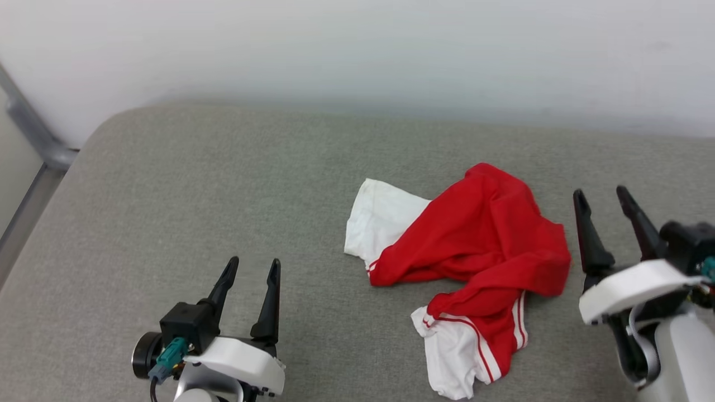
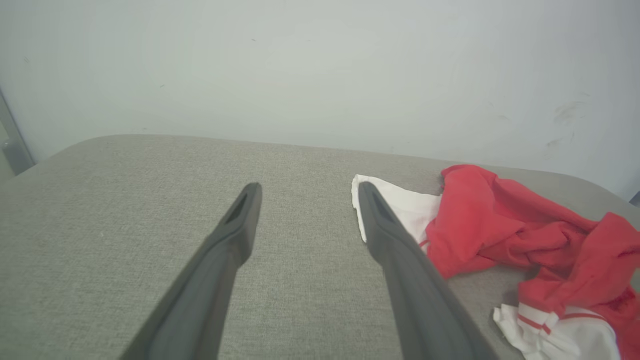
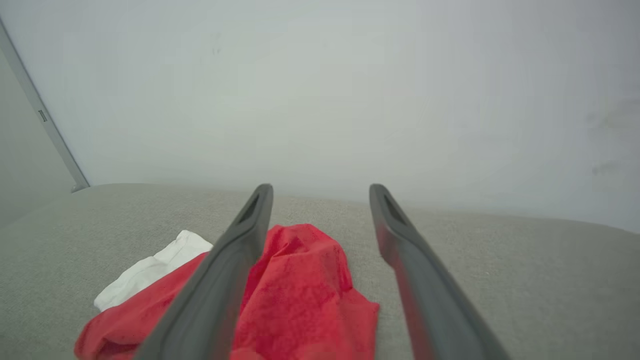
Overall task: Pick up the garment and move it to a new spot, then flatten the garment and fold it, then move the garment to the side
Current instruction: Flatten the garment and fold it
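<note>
Since neither gripper has hold of anything, the relation that matters is how the garment lies from each pair of jaws.

Position: the garment rests crumpled on the grey padded surface, right of centre in the head view. No chest lettering is visible. One white sleeve points to the far left. The second white sleeve, with red striped trim, trails toward the robot.

Axis: the heap is irregular. Its main red mass runs left to right, and a narrower tail drops from the right end to the nearer sleeve.

Right gripper: jaws apart, nothing between them. It stands just beside the right edge of the red mass, apparently clear of the cloth. From its own wrist camera the garment lies low and reaches from the left into the gap between the jaws.

Left gripper: jaws apart, also empty. It is well apart from the cloth, which lies ahead and to its right.

Assessment: the right arm is clearly nearer. A pick-up from there would call for a short move leftward and down onto the red bulge. The first step, lifting and relocating, appears not yet begun.
</note>
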Controlling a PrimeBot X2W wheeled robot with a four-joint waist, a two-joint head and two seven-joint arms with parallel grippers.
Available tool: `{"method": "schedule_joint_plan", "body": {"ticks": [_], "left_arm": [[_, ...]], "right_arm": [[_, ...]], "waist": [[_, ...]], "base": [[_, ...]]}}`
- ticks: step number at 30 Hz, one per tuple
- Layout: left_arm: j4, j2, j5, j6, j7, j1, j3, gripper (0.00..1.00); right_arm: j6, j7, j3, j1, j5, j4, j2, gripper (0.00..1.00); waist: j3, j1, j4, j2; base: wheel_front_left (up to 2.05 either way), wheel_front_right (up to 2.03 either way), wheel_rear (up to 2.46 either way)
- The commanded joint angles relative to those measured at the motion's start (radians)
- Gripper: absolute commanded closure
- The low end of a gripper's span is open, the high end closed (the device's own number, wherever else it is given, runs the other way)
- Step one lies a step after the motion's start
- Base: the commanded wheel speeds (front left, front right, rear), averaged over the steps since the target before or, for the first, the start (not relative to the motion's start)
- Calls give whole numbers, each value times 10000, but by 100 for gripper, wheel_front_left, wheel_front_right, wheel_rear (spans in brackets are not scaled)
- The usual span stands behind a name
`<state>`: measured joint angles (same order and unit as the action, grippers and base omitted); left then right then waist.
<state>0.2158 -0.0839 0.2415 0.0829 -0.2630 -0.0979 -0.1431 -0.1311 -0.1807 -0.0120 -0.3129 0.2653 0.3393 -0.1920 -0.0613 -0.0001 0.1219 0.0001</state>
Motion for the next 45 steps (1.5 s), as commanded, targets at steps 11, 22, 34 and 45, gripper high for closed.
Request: {"method": "schedule_joint_plan", "body": {"ticks": [11, 22, 34, 45], "left_arm": [[111, -231, -24, -202, 147, 459, 34, 0], [-10, -233, 80, 243, 2604, -412, -1316, 0], [-79, -869, 1230, 478, 5913, -1724, -4873, 0], [1204, -1800, 2511, 484, 7879, -3391, -7993, 0]], "right_arm": [[7, 1329, 389, 3353, -855, -3804, 1042, 0], [7, 2188, 519, 4768, -1051, -5594, 1381, 0], [7, 2260, 475, 4299, -983, -5924, 1427, 0], [7, 1952, 311, 3716, -624, -5598, 1424, 0]], "waist": [[770, 1, -825, -1], [627, 1, -1254, -1], [-413, 1, -1752, -1], [-1531, 1, -2186, -1]], "base": [[0, 0, 0], [0, 0, 0], [0, 0, 0], [0, 0, 0]]}}
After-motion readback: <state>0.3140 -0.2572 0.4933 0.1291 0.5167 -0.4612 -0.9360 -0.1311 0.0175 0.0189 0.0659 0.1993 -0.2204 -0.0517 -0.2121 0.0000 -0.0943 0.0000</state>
